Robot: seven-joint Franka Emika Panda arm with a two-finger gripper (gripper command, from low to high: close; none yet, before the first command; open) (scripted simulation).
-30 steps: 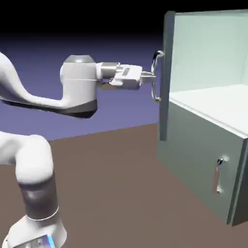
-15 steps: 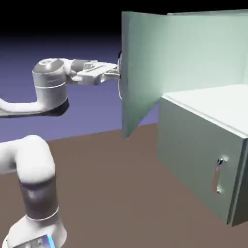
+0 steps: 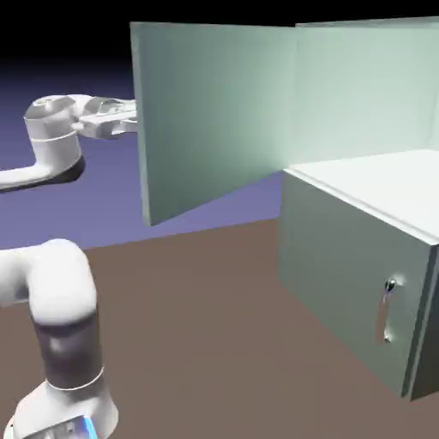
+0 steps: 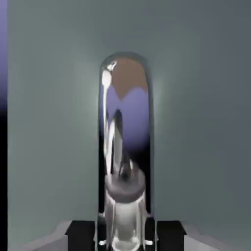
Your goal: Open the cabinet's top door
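In the hand view the gripper (image 4: 125, 240) is seen closed tight on the silver handle (image 4: 125, 147) of the top door (image 4: 206, 122); the bar fills the gap between the two dark fingertips (image 4: 81, 233) and rises straight up the middle of the picture, flat pale panel spread out behind it on either side. In the exterior view the hand (image 3: 107, 118) is found at the left, just beyond the free edge of the top door (image 3: 214, 111), and the fingers and the handle are hidden there behind the swung-out panel. The door stands well out from the cabinet (image 3: 360, 257), hinged at the cabinet's near left corner, with the pale inside of the upper compartment laid open to the right. The task is judged to be nearly done. For the rest of the swing, the grip should be kept firm and the hand carried along the arc about the hinge, with the wrist turned together with the panel so that the bar is not twisted or pulled out of the fingers. Farther right and lower, the small lower door (image 3: 351, 283) is seen shut, its short handle (image 3: 387, 310) untouched.
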